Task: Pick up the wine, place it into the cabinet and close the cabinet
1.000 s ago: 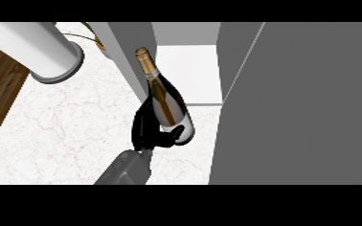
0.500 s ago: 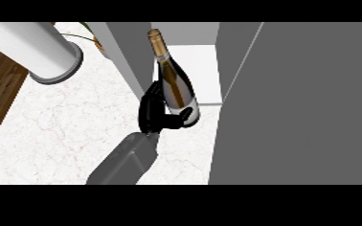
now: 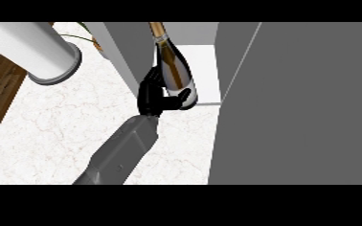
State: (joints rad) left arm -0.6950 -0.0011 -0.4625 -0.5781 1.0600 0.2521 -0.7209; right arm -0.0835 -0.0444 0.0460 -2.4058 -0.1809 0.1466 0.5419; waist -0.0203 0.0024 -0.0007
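Head view looks steeply down on a white marbled counter (image 3: 56, 124), where one grey forearm (image 3: 120, 153) rises from the lower edge to a black hand (image 3: 154, 98). I cannot tell from this one view whether it is the right or the left. Its fingers and thumb are curled round the lower body of a wine bottle (image 3: 173, 69) — clamped on it, the thumb crossing the front near the base. The bottle is dark with a gold-foiled neck pointing toward the top of the view, slightly tilted. It sits at the mouth of the cabinet (image 3: 127, 52), over the pale shelf floor (image 3: 201, 62) between the grey left wall and the big grey door (image 3: 297, 105) that stands open at the right. A white cylinder (image 3: 39, 52) lies at the upper left, well apart from the bottle — beside it a strip of brown wood (image 3: 7, 86).
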